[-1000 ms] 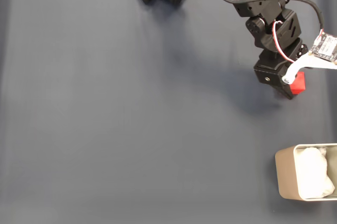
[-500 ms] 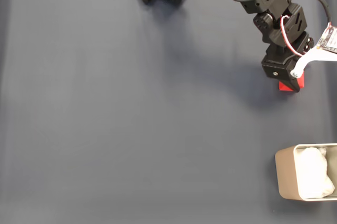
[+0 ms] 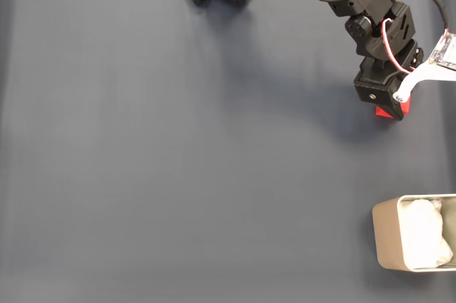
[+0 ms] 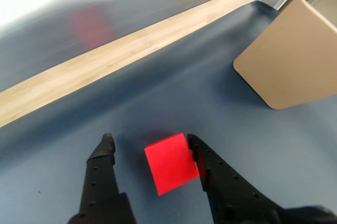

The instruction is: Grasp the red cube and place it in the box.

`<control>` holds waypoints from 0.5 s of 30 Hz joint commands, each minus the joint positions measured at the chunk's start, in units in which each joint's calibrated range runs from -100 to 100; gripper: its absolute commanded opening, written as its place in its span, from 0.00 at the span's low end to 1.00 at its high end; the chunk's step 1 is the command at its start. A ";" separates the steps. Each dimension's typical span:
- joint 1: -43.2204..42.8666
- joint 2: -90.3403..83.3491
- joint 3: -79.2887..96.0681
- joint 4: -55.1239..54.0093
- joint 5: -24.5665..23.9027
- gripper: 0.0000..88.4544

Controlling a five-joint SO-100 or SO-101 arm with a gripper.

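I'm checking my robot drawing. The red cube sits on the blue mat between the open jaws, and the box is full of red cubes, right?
Not quite. The box holds white wadding, not red cubes, as the fixed view shows. The rest is right: the red cube sits on the blue mat between the open jaws.

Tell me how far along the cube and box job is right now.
Done: the pincer has reached the red cube, which sits between its open fingers on the dark mat in the wrist view. In hand: closing for the grasp; one finger is at the cube's side, the other apart. Left: lifting the cube, carrying it to the box and dropping it in; the box holds white wadding.
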State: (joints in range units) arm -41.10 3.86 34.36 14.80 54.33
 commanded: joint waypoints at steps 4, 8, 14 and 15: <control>0.12 -3.52 -1.51 1.10 0.10 0.35; 0.26 -5.42 0.50 2.01 0.68 0.35; 0.33 -7.76 2.87 2.83 1.27 0.35; 0.40 -8.11 3.32 2.83 1.37 0.34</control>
State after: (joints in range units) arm -41.10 -0.13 37.43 17.34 55.07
